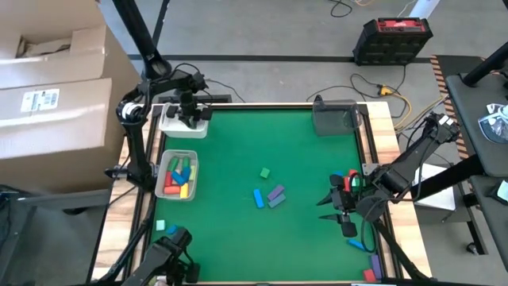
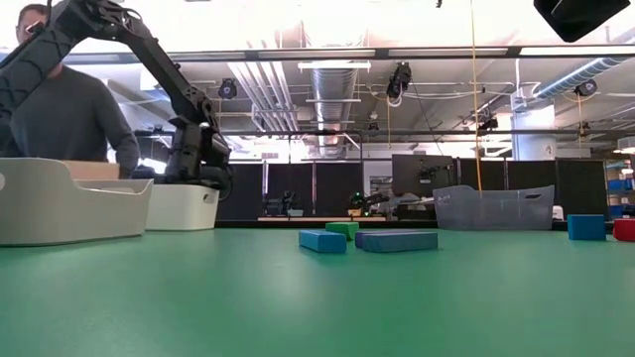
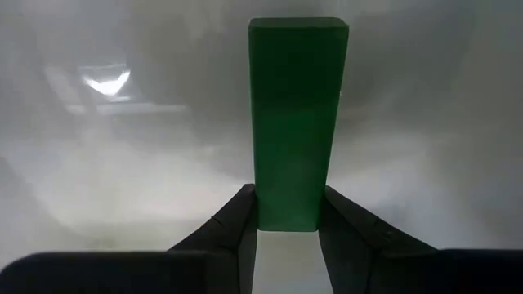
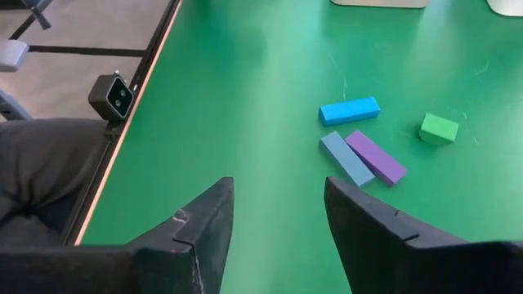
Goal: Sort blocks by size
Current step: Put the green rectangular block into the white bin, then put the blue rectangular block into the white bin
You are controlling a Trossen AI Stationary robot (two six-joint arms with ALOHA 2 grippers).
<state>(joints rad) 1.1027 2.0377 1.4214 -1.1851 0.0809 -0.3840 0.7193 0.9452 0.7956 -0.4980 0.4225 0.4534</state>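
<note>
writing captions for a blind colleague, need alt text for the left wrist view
The left pincer is shut on a long green block, which points away from the camera. Behind it is only a blurred pale white surface with a bright glare spot.

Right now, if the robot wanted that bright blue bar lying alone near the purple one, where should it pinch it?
Probably across the two long sides of the bright blue bar, near its middle, coming straight down from above. It lies flat on the table, apart from the purple bar, so its sides are free. The right gripper is open nearby.
</note>
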